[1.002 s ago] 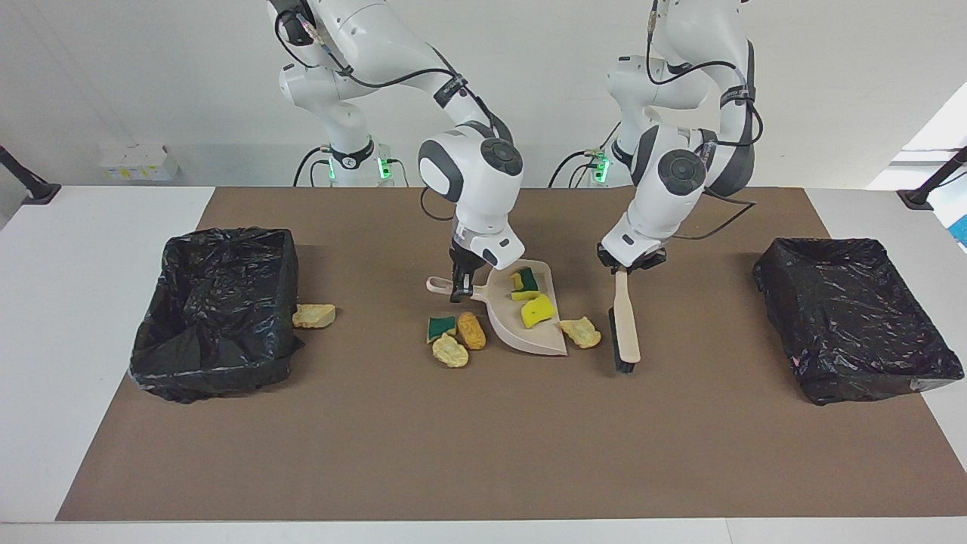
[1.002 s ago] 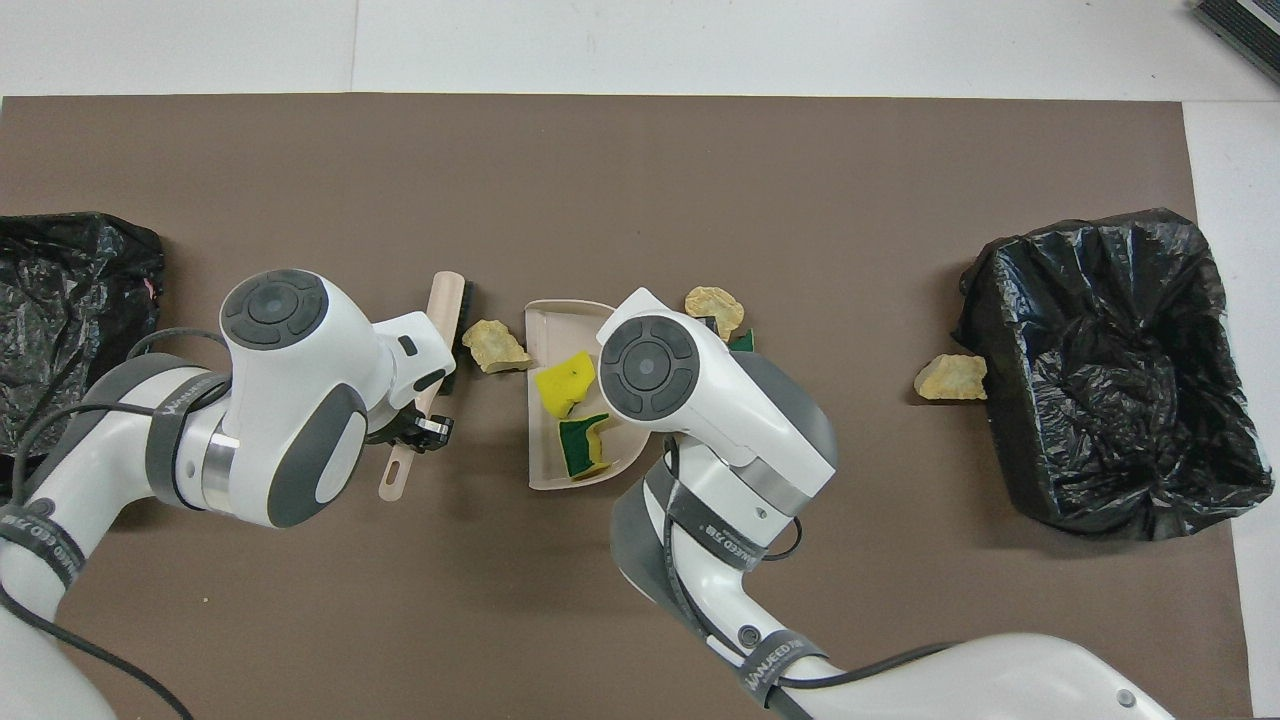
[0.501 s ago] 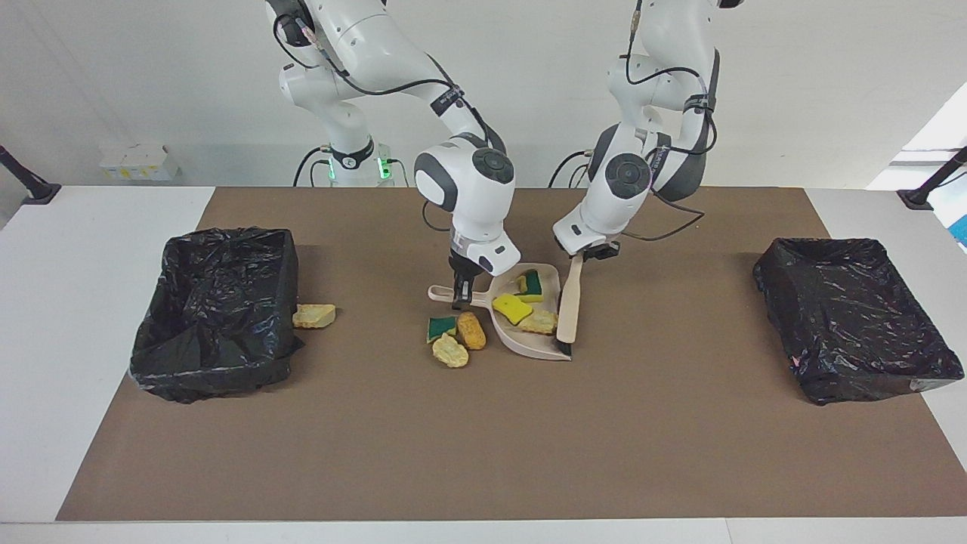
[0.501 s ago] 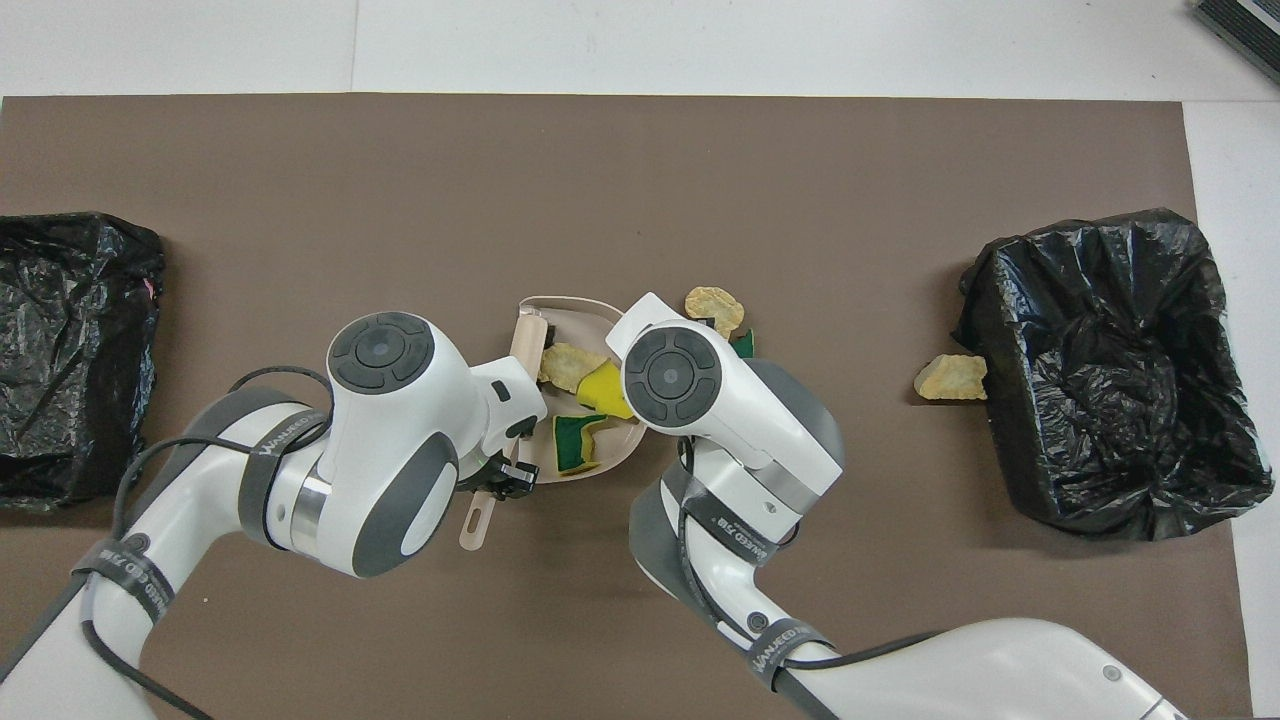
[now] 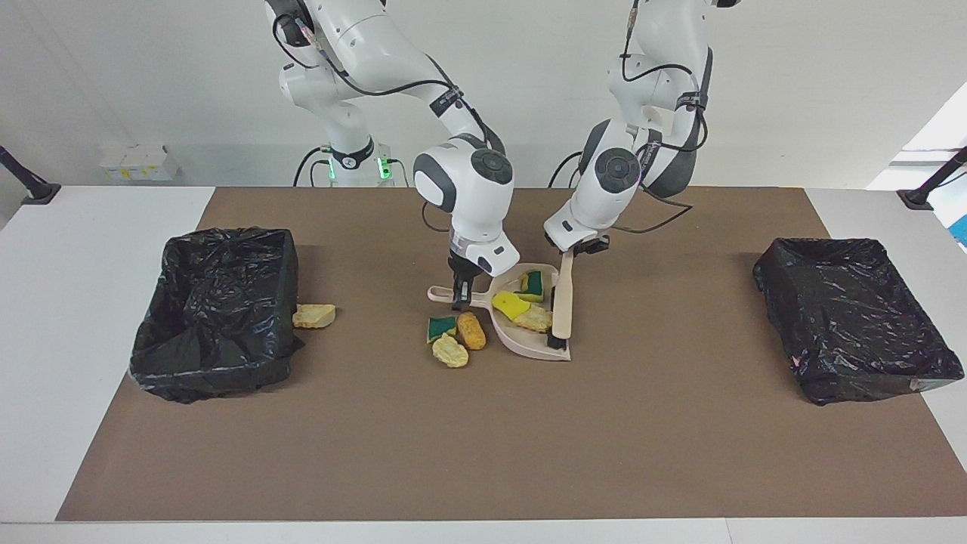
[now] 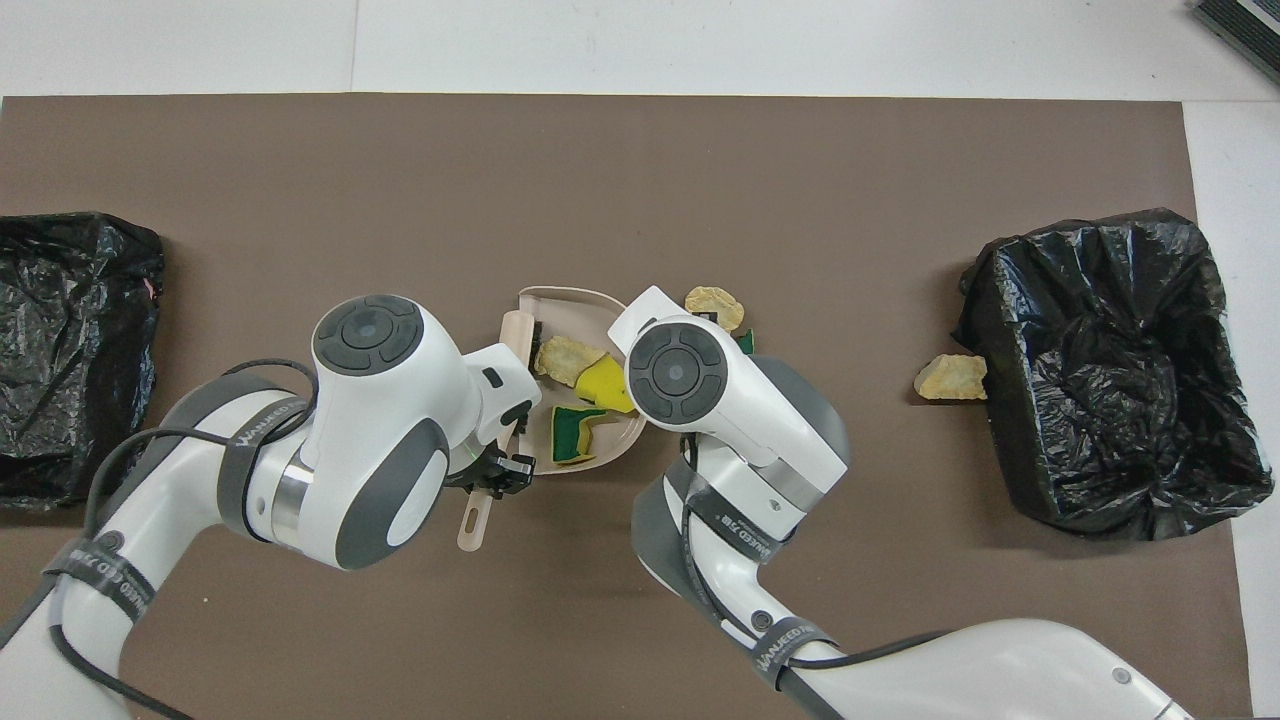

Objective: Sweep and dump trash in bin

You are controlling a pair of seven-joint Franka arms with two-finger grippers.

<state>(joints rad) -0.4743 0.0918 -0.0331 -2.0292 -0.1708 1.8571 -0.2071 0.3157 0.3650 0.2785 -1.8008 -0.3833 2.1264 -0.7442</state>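
My right gripper (image 5: 458, 299) is shut on the handle of the beige dustpan (image 5: 521, 344), which rests on the brown mat. In the pan lie three pieces of trash: a yellow-and-green chunk (image 5: 532, 283), a bright yellow one (image 5: 509, 304) and a pale tan one (image 5: 535, 320). My left gripper (image 5: 572, 253) is shut on the wooden brush (image 5: 563, 298), whose bristles stand inside the pan's mouth. In the overhead view the brush (image 6: 518, 335) lies along the dustpan (image 6: 570, 308) edge. Loose trash lies beside the pan: a green-and-yellow chunk (image 5: 440, 326), an orange-brown one (image 5: 471, 330) and a tan one (image 5: 450, 351).
A black-lined bin (image 5: 215, 310) stands at the right arm's end of the mat, with a tan chunk (image 5: 313, 315) against its wall. A second black-lined bin (image 5: 854, 317) stands at the left arm's end. White table surrounds the mat.
The left gripper swept the brush toward the right arm's end, pushing the tan chunk from the mat into the dustpan. The yellow chunk slid deeper; the pan shifted slightly.
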